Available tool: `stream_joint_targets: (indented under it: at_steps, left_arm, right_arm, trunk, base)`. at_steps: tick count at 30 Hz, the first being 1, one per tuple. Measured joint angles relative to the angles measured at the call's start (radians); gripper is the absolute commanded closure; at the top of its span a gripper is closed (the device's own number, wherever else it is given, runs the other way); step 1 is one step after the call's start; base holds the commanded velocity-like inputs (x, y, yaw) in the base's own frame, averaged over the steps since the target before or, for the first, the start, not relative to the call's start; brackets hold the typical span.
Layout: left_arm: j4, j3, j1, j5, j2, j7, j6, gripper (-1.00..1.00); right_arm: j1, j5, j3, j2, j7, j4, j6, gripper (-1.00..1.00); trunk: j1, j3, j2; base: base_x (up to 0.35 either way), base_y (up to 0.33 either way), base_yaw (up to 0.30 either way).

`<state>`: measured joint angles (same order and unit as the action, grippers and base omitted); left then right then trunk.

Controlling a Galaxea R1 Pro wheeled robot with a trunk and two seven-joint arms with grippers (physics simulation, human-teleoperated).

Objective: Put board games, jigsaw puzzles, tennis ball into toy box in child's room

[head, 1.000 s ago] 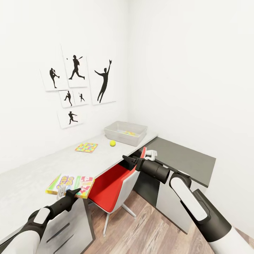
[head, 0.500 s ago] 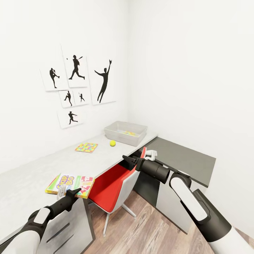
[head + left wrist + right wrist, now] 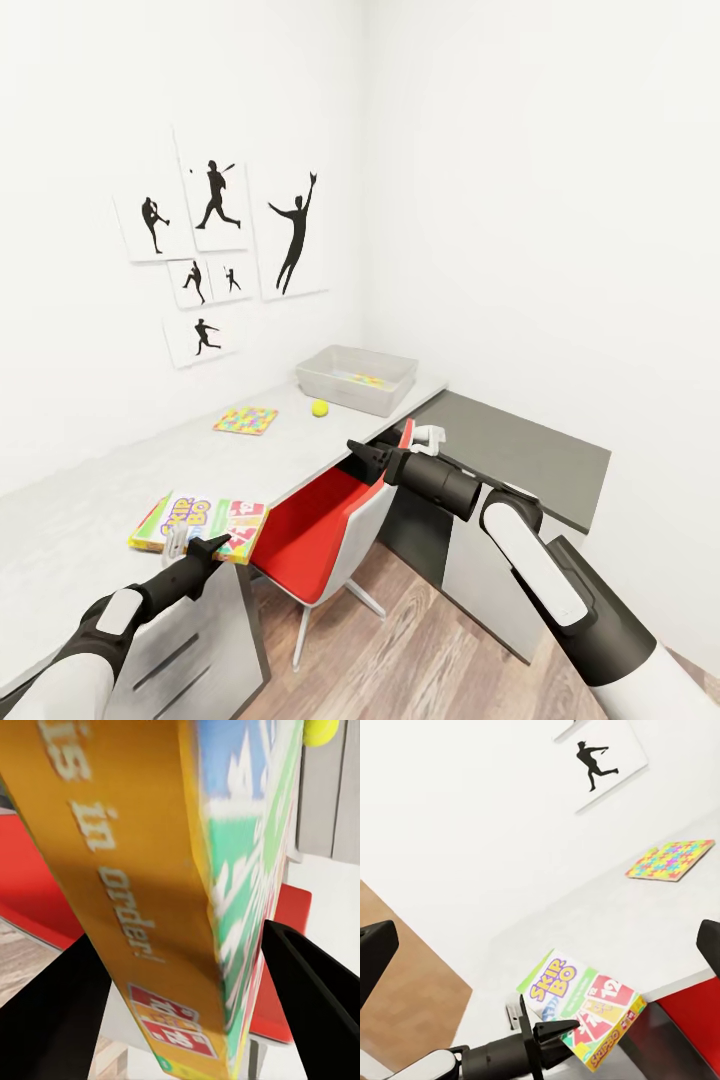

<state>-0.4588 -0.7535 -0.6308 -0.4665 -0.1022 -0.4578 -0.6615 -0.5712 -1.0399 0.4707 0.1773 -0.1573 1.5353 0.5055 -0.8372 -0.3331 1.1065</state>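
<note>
The Skip-Bo board game point(image 3: 205, 523) lies at the front edge of the table point(image 3: 110, 480), one corner over the edge. My left gripper point(image 3: 196, 549) is shut on its near edge. Up close, the box point(image 3: 187, 892) fills the gap between the dark fingers point(image 3: 319, 1001), and it shows again point(image 3: 585, 1009) with the left gripper point(image 3: 544, 1024) on it. My right gripper point(image 3: 358, 457) hangs open over the red chair, its fingers point(image 3: 375, 952) wide apart. One jigsaw puzzle point(image 3: 245, 419) and the tennis ball point(image 3: 319, 407) lie on the table. The toy box point(image 3: 340, 385) holds another mosaic square point(image 3: 366, 379).
A red and white chair point(image 3: 325, 515) is tucked under the table between my arms. A lower dark grey unit point(image 3: 520, 450) runs along the right wall. Black sports-silhouette pictures point(image 3: 215, 190) hang on the left wall. Wood floor point(image 3: 420, 650) lies below.
The Skip-Bo box has shifted slightly at the left gripper, showing more of its lettered top. Both arms have barely moved.
</note>
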Motion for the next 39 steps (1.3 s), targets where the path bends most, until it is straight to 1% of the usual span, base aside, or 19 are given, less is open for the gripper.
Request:
stream_joint_targets:
  at_steps: [14,23,32,39]
  left_arm:
    - [0.000,-0.001,0.000,0.000,-0.004,-0.002,-0.009,1.00]
    - [-0.009,-0.002,0.000,0.000,-0.005,-0.002,-0.104,1.00]
    - [-0.013,-0.002,0.000,-0.001,-0.009,-0.001,-0.154,1.00]
    - [-0.014,-0.003,0.000,-0.002,-0.014,-0.001,-0.166,1.00]
  right_arm:
    - [0.000,0.000,0.001,0.000,0.000,0.000,0.000,-1.00]
    - [0.000,0.000,0.000,0.000,0.001,0.000,0.000,-1.00]
    - [0.000,-0.001,0.001,0.000,0.006,0.000,0.000,-1.00]
    - [0.000,0.000,0.001,-0.001,0.006,-0.001,0.000,-1.00]
  trunk:
    - [0.054,0.044,-0.098]
    - [0.088,0.072,-0.161]
    - [0.123,0.100,-0.224]
    - [0.150,0.122,-0.273]
  base:
    - [0.000,0.000,0.000]
    - [0.000,0.000,0.000]
    - [0.000,0.000,0.000]
    - [0.000,0.000,0.000]
